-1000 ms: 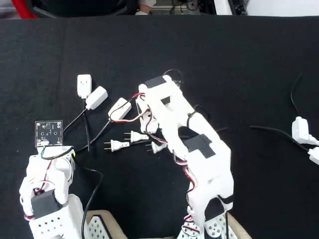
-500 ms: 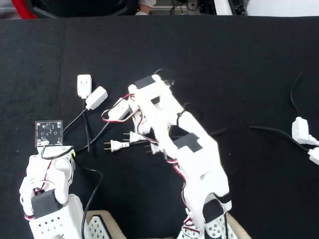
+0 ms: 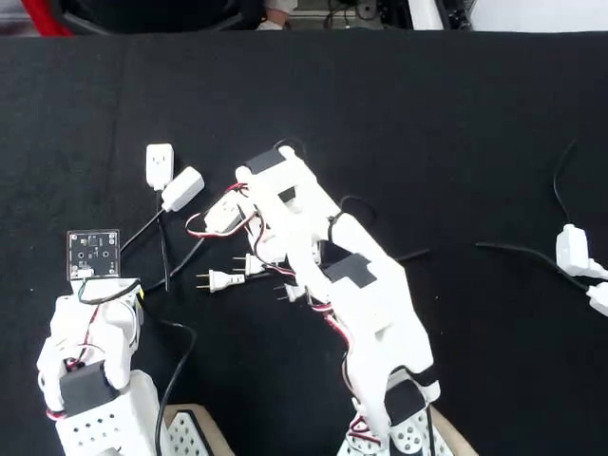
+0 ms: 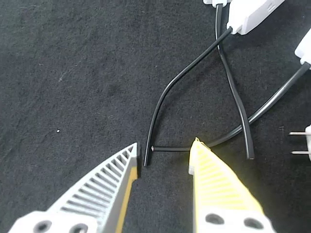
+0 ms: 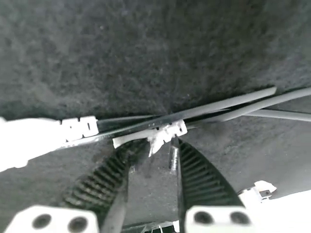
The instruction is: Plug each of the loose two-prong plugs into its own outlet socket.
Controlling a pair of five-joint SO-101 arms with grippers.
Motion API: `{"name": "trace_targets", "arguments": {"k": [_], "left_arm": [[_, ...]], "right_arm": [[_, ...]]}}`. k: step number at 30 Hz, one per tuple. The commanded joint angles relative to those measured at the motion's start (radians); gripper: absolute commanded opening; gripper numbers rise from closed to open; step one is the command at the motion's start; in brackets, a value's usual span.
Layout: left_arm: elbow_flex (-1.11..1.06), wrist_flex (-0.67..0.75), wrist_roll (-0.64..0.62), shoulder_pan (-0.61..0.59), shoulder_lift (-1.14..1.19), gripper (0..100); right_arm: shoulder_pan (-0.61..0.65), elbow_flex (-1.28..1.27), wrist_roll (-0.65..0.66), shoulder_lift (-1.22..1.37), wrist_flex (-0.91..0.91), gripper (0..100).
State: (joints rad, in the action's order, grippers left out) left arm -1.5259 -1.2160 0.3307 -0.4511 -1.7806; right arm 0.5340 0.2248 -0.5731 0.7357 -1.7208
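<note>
Right pincer: narrow gap, a plug clamped. The small white plug is held between its tips, close to black cords. There is a larger white piece off to one side of the tips; plug or socket, cannot tell.

Left pincer: part open and empty, low over the table. A cord end lies between its tips. White outlet sockets sit farther ahead. Plug prongs are off to the side, well apart from the tips.
</note>
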Motion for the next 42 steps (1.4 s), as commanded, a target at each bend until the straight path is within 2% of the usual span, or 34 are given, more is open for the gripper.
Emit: {"name": "trace_targets", "arguments": {"k": [1, 7, 13, 16, 21, 25, 28, 30, 34, 39, 42], "left_arm": [[0.010, 0.017, 0.008, -0.002, 0.002, 18], [0.012, 0.017, 0.008, -0.002, 0.002, 18], [0.012, 0.015, 0.008, -0.004, 0.002, 18], [0.012, 0.015, 0.008, -0.002, 0.002, 18], [0.012, 0.017, 0.008, -0.002, 0.002, 18], [0.012, 0.017, 0.008, -0.002, 0.002, 18], [0.010, 0.017, 0.008, -0.002, 0.002, 18], [0.010, 0.018, 0.008, -0.002, 0.002, 18], [0.010, 0.018, 0.008, -0.002, 0.002, 18], [0.010, 0.018, 0.008, -0.002, 0.002, 18], [0.010, 0.018, 0.008, -0.002, 0.002, 18]], "right_arm": [[0.052, -0.056, 0.021, -0.031, -0.018, 10.5], [0.041, -0.197, 0.052, -0.266, 0.023, 10.5], [-0.055, -0.338, 0.048, -0.509, 0.091, 10.6], [-0.064, -0.404, 0.043, -0.541, 0.127, 10.6], [-0.031, -0.470, -0.087, -0.486, 0.278, 10.8], [0.069, -0.435, -0.160, -0.423, 0.293, 20.1], [0.077, -0.397, -0.187, -0.390, 0.293, 28.7], [0.075, -0.395, -0.186, -0.372, 0.288, 30.2], [0.075, -0.406, -0.186, -0.323, 0.287, 24.3], [0.071, -0.383, -0.184, -0.305, 0.285, 3.2], [0.072, -0.369, -0.173, -0.305, 0.239, 4.6]]}}
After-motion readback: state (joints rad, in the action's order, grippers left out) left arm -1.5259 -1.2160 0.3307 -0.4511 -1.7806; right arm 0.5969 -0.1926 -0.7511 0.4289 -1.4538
